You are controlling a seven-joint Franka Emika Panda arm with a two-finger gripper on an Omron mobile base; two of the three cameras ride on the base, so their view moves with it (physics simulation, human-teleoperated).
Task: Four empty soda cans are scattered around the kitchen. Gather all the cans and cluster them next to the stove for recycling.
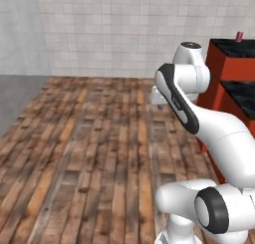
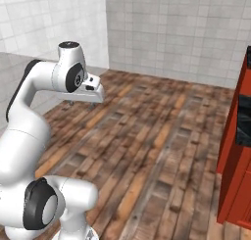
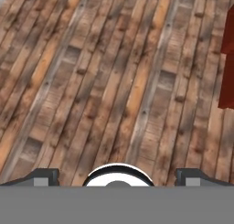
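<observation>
One soda can [image 1: 239,36], small and pinkish red, stands on the black counter [image 1: 234,46] of a red cabinet at the far upper right of the left base view. My gripper [image 1: 160,107] hangs over the wood floor, well short of that cabinet and lower than its top. It points down at the planks. In the right base view the gripper [image 2: 82,104] sits at the tip of the arm. In the hand view the fingertips [image 3: 43,176] stand wide apart; the gripper [image 3: 118,178] is open with nothing between them. The stove is out of view.
Red cabinets [image 2: 239,156] line the right side, with a lower black counter [image 1: 244,96] in front of the tall one. Wood floor [image 1: 89,148] spreads to the left and ahead. White tiled walls [image 2: 176,28] close the far side.
</observation>
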